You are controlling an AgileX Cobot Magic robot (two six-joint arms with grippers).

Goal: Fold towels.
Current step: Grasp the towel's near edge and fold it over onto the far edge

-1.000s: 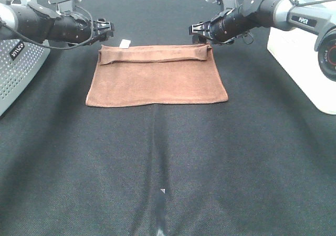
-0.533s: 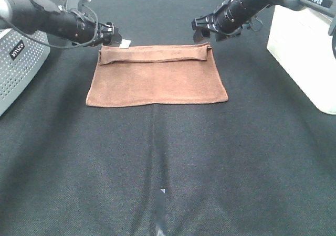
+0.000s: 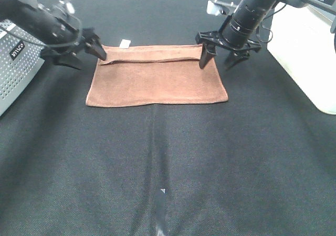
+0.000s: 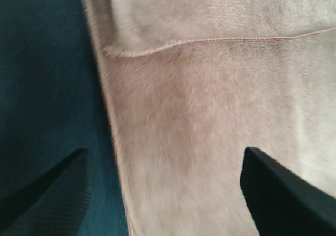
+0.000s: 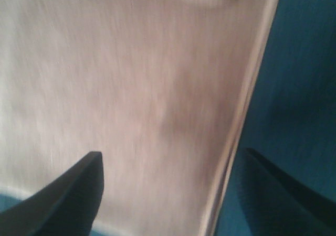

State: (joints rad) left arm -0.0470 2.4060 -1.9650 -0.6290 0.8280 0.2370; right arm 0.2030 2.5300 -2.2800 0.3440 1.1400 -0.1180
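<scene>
The reddish-brown towel (image 3: 157, 78) lies flat on the black cloth, with a narrow strip folded over along its far edge and a white tag (image 3: 125, 43) at the far left. My left gripper (image 3: 85, 54) is open and points down at the towel's far left corner, straddling the left edge (image 4: 113, 141). My right gripper (image 3: 219, 59) is open and points down at the far right corner, straddling the right edge (image 5: 236, 131). In the wrist views the left gripper (image 4: 163, 194) and right gripper (image 5: 173, 194) hold nothing.
A grey perforated box (image 3: 16, 68) stands at the left edge. A white box (image 3: 304, 52) stands at the right. A small white mark (image 3: 162, 191) sits on the black cloth (image 3: 168, 157) near the front.
Both arms have tilted down and come nearer, from hovering beyond the far edge to standing over the towel's far corners. The towel has not moved.
</scene>
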